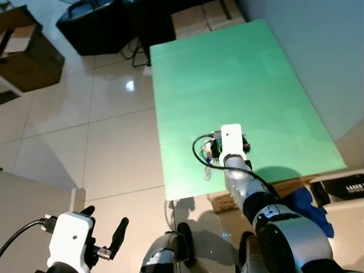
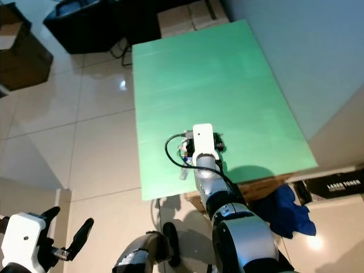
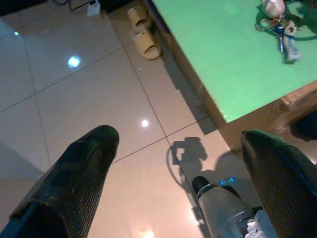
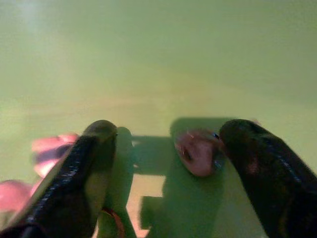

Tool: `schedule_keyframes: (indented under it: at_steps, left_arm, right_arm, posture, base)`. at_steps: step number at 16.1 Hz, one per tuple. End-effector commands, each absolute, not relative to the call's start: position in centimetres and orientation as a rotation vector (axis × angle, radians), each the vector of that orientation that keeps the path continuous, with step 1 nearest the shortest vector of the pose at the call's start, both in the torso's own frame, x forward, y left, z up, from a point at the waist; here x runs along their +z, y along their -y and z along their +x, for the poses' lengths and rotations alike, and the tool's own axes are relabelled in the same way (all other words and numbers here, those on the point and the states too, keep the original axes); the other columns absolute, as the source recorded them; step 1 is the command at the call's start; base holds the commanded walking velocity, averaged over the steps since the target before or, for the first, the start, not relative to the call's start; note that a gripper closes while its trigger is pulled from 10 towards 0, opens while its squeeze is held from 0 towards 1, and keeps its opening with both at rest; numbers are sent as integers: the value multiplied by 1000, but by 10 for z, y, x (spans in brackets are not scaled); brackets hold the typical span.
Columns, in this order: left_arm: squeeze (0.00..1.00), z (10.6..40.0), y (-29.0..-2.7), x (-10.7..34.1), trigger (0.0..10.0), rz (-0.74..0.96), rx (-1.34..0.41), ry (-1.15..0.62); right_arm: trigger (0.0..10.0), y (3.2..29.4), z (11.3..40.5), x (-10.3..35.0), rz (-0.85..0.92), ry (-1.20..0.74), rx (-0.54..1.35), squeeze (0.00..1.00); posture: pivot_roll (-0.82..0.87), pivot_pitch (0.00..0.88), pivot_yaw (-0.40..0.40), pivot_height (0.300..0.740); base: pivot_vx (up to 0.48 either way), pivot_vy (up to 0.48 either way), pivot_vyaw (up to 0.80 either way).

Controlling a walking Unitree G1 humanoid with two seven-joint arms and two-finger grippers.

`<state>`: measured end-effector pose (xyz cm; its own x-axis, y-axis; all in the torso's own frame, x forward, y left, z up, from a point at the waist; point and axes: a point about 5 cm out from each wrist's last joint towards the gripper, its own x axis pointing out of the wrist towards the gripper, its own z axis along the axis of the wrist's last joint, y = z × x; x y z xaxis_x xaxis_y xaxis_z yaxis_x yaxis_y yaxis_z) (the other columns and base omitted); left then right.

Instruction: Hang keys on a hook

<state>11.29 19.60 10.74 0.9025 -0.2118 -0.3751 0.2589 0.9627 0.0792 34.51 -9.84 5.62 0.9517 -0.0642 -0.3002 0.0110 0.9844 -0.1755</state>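
A bunch of keys (image 1: 208,159) with pale and blue tags lies near the front edge of the green table (image 1: 239,79). My right gripper (image 4: 166,136) points down at the tabletop right over the bunch. It is open, and a pink charm (image 4: 195,151) lies between its fingers, close to one of them. More pink pieces of the bunch (image 4: 49,148) sit outside the other finger. In the left wrist view the keys (image 3: 280,22) rest on the table, away from its corner. My left gripper (image 1: 105,220) hangs open high over the tiled floor, left of the table.
A black case (image 1: 91,20) and cardboard boxes (image 1: 28,54) stand on the floor at the far left. A blue cloth (image 1: 310,205) and a black toner box (image 1: 344,187) lie at the table's near right corner. Slippers (image 3: 141,32) sit beside the table. A pale wall (image 1: 330,51) runs along the right.
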Motion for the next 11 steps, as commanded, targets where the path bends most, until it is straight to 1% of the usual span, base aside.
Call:
schedule_keyframes:
  at_steps: [1, 11]
  left_arm:
    - [0, 110, -199, 106, 10000, 136, -249, -394]
    - [0, 114, -199, 102, 10000, 117, -261, -385]
  right_arm:
    - [0, 96, 323, 25, -179, -465, -32, 0]
    - [0, 94, 317, 19, -208, -459, -20, 0]
  posture:
    - [113, 340, 255, 740]
    - [89, 333, 246, 740]
  base:
    - [0, 0, 0]
    - [0, 0, 0]
